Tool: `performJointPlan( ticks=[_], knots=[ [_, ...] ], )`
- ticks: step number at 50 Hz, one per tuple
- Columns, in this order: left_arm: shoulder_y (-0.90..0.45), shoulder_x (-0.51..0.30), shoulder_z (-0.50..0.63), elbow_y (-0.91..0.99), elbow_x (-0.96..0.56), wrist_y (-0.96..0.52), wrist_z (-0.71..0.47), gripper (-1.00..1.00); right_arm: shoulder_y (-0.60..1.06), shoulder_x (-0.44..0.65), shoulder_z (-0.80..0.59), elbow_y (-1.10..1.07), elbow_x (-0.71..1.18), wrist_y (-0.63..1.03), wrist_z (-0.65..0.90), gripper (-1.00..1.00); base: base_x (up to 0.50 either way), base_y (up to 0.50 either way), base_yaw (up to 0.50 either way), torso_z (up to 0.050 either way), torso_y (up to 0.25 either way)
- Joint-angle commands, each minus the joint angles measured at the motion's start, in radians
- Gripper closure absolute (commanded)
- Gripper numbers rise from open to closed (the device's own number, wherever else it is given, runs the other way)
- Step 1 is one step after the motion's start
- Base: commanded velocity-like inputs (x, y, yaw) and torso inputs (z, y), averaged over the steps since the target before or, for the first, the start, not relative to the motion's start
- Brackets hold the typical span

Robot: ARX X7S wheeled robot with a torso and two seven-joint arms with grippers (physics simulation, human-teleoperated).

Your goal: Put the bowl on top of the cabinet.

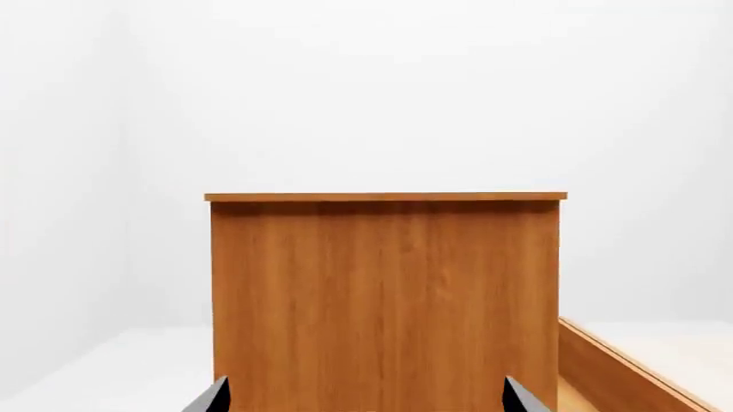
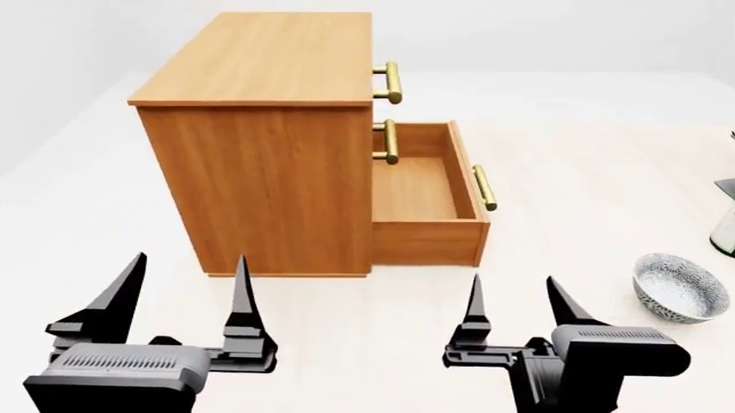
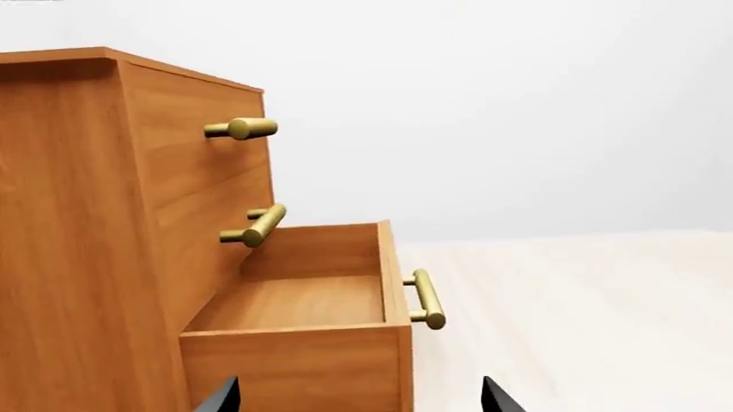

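Both my claws, left claw (image 2: 184,288) and right claw (image 2: 517,301), are spread and empty. The bowl (image 2: 680,288) sits on the surface right of the cabinet (image 2: 258,60), whose open drawer (image 2: 425,185) I might clip while lifting.

The cabinet (image 2: 270,146) stands with its bottom drawer (image 2: 428,198) pulled out. The bowl (image 2: 682,288) sits on the floor, right of both spread claws.

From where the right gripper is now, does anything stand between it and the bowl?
Nothing visible does. In the head view the right gripper is open, and the bowl sits on the pale floor to its right, with only bare floor between them. The cabinet's open bottom drawer lies farther forward, off that line.
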Motion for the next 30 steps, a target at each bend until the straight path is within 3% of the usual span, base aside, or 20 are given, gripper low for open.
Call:
performJointPlan(
  ticks=[1,23,30],
  knots=[
    [0.000,-0.006,0.005,-0.006,-0.005,0.013,-0.007,-1.00,-0.008,0.007,0.001,-0.002,0.016,-0.046,-0.010,-1.00,0.14,0.00,0.00,0.000,0.000],
    [0.010,-0.019,0.013,0.002,-0.015,0.033,-0.020,-1.00,-0.004,0.020,-0.010,-0.009,0.007,-0.006,0.035,-1.00,0.50,0.00,0.00,0.000,0.001],
    [0.006,-0.023,0.017,0.004,-0.017,0.030,-0.025,-1.00,0.003,0.023,-0.020,-0.005,0.006,0.001,0.039,-1.00,0.05,0.00,0.00,0.000,0.000]
  ],
)
